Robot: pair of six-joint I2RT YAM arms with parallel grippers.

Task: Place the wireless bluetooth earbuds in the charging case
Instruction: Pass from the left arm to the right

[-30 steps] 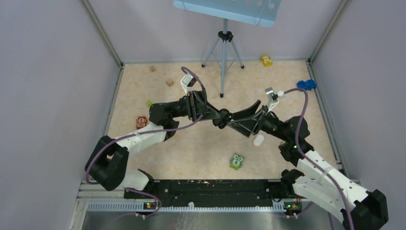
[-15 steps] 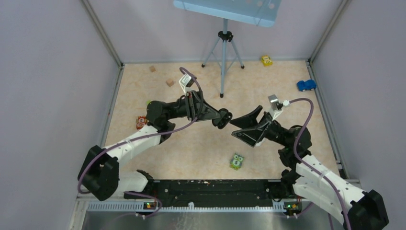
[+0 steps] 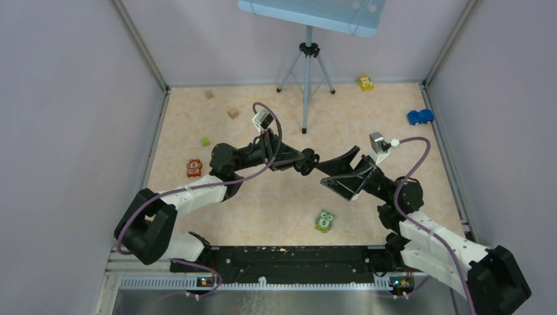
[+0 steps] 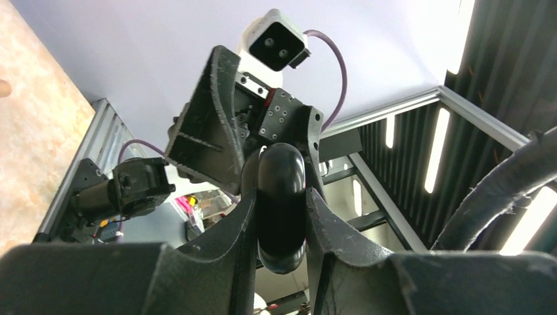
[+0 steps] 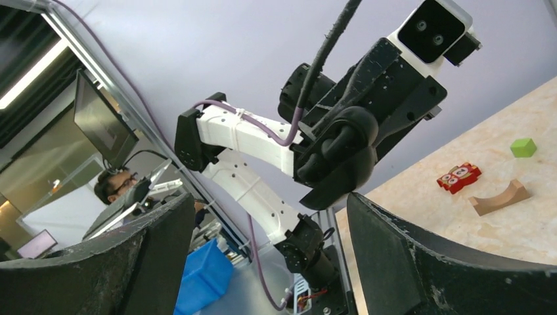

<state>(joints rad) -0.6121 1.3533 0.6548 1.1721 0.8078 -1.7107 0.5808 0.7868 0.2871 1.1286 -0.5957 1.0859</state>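
- The left end effector [image 3: 306, 161] is raised above the middle of the surface [image 3: 276, 200]. It is partly closed, and its two fingers press on a black charging case [image 4: 281, 197].
- In the left wrist view the case stands on its edge between these fingers and looks like a rounded pebble. I cannot tell whether its lid is open.
- The right end effector [image 3: 335, 172] faces the left one from the right side, near it but apart. Its fingers [image 5: 420, 262] stand very wide and nothing is between them.
- In the right wrist view the held case is ahead of the open fingers, not between them.
- I cannot make out the wireless bluetooth earbuds in any view.
- On the surface an owl block [image 3: 324, 221] lies near the arm bases, and a red block [image 3: 194, 167] and a green cube [image 3: 205, 141] lie at the left. A wooden arch [image 5: 499, 197] lies near the red block.
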